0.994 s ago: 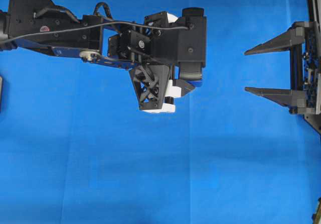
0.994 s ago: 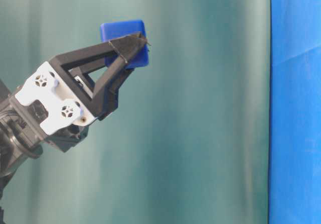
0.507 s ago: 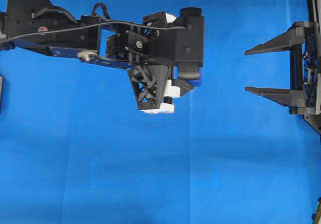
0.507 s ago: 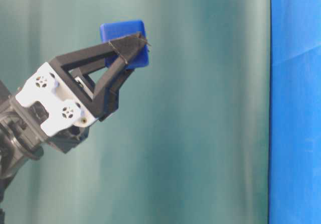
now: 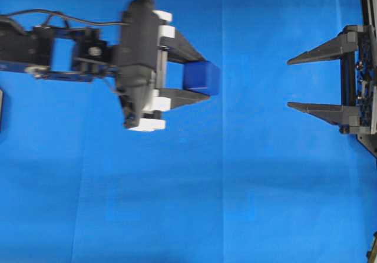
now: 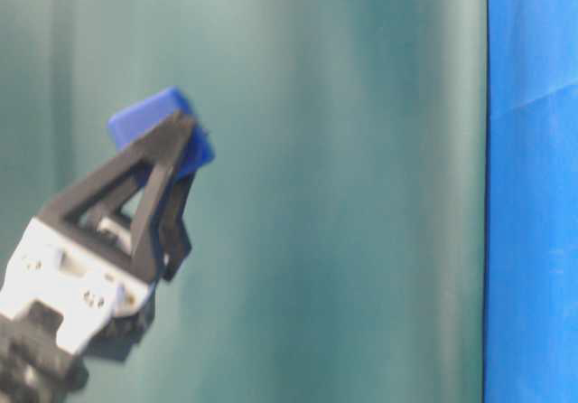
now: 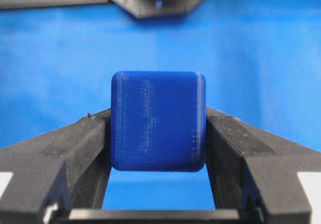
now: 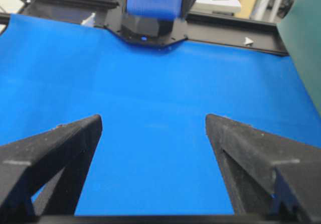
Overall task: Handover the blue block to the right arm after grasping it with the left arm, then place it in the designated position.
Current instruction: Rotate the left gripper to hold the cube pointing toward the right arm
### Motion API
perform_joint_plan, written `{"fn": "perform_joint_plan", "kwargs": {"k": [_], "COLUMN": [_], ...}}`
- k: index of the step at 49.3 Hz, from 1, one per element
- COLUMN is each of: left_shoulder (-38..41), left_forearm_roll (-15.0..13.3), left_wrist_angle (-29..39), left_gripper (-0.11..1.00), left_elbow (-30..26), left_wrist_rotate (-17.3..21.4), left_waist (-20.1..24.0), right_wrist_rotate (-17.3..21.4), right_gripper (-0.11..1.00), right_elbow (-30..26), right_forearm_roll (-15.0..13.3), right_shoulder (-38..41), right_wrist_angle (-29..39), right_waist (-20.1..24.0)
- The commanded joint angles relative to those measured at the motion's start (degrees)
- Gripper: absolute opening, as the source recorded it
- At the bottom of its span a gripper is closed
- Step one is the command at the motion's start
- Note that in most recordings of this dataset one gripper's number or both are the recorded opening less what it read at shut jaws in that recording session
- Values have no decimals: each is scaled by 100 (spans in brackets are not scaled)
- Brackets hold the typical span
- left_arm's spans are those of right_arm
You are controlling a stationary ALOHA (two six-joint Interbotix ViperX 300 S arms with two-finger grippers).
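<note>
Blue block (image 5: 201, 77) sits clamped between the 2 fingertips of the left arm's gripper (image 5: 197, 74) in the overhead view, held above the blue cloth (image 5: 177, 204); the right arm's gripper (image 5: 294, 81) waits well apart, jaws spread wide and empty. Table-level view: the block (image 6: 153, 127) is pinched at the raised fingertips. Left wrist view: both fingers (image 7: 75, 148) press the block's (image 7: 158, 121) sides. Right wrist view: the fingers (image 8: 55, 153) stand wide.

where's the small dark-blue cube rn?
The small dark-blue cube is clamped between the left gripper's black fingers, just right of centre in the overhead view, held above the blue cloth and facing the open all-black right gripper.
</note>
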Motion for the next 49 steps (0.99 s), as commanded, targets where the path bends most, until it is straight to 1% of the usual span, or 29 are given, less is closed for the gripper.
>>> {"fn": "perform_joint_plan", "kwargs": {"k": [1, 9, 15, 24, 42, 49], "left_shoulder": [-475, -853, -984, -976, -967, -967], "left_forearm_roll": [-9, -26, -44, -44, -44, -44], "left_wrist_angle": [-694, -1644, -2074, -2136, -2136, -2127], "left_gripper": [46, 46, 46, 46, 46, 46], "left_elbow": [387, 1072, 1354, 1389, 1406, 1415], "left_wrist_rotate": [9, 9, 0, -105, -132, -141], "left_waist": [-44, -62, -62, -62, -62, -62], "right_wrist_rotate": [0, -9, -9, -18, -18, -44], "right_gripper": [98, 98, 98, 98, 97, 97], "right_elbow": [-167, -167, -167, -176, -185, -272], "right_forearm_roll": [9, 0, -9, -26, -26, -53], "right_shoulder": [35, 44, 44, 44, 44, 44], "right_wrist_angle": [-44, -53, -53, -53, -35, 9], "right_waist": [0, -9, -9, 0, 0, 0]}}
